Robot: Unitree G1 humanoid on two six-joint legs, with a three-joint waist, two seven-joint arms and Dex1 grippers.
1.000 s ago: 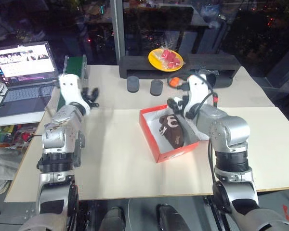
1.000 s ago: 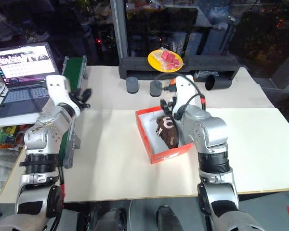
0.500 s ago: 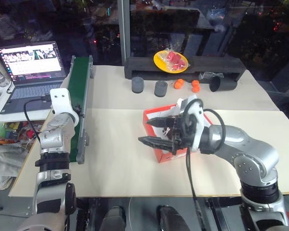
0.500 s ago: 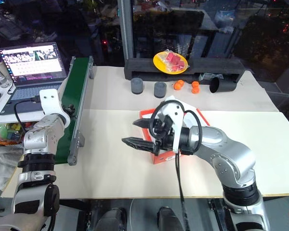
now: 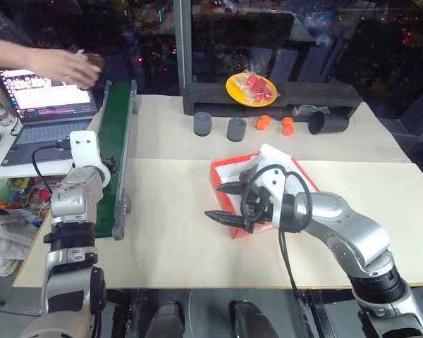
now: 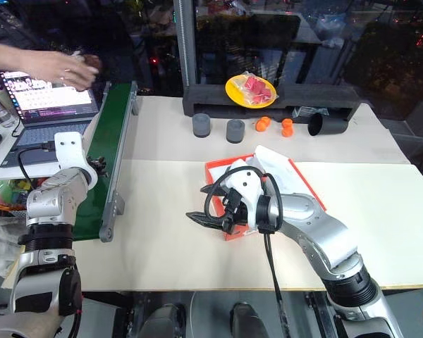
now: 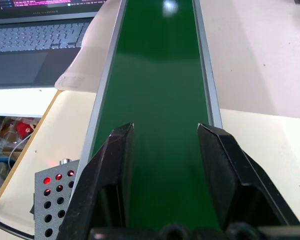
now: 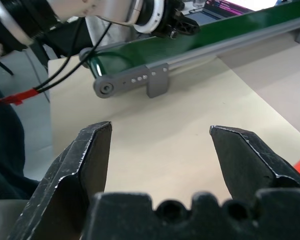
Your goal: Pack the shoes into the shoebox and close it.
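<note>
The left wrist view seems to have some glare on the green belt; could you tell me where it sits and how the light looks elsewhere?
Left wrist view: a bright white glare spot on the far end of the green belt; the laptop is softly blurred. Left eye view: dark windows behind carry small reflected lights, while the table is evenly lit.

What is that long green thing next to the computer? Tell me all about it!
The green belt is a long, narrow conveyor with a smooth dark green top and grey metal side rails. It lies flat along the table's left side, beside the laptop. A small panel with red lights sits at its near end. The left gripper hovers over it, fingers open, holding nothing.
</note>
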